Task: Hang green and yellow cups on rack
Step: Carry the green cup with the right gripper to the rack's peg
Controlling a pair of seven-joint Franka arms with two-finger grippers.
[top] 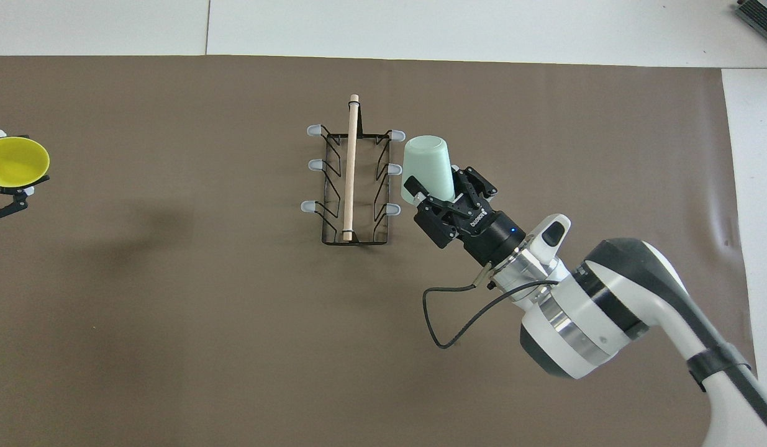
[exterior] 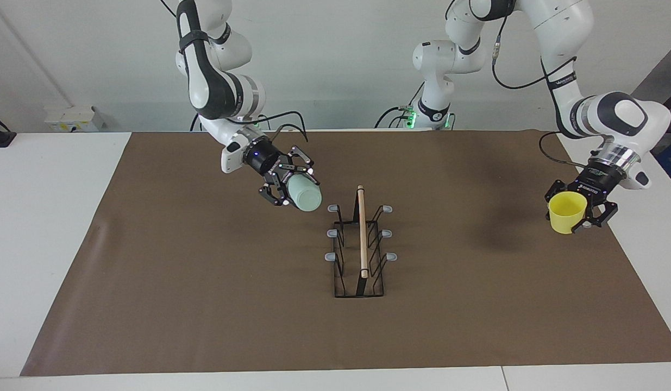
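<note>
Brown paper (exterior: 205,304) covered most of the white table (exterior: 47,228), and the rack (exterior: 360,247) stood on it about midway between the paper's side edges. Its wooden rod (exterior: 362,231) ran along the line from the robots outward, so the grey-tipped prongs (exterior: 333,208) pointed sideways, three toward each arm's end.

The right gripper (exterior: 292,187) was clamped on the green cup (exterior: 304,193) and held it in the air, just beside the rack on the right arm's side. The cup lay tilted, its closed bottom turned away from the robots. It seemed not yet on any prong. The coming move probably depended on this: the cup's open mouth faced toward the robots, not the prongs, so the wrist would likely need to turn before the cup could slide on.

The left gripper (exterior: 581,209) was closed on the yellow cup (exterior: 566,213), mouth up, well apart from the rack near the left arm's edge of the paper, and was moving.
</note>
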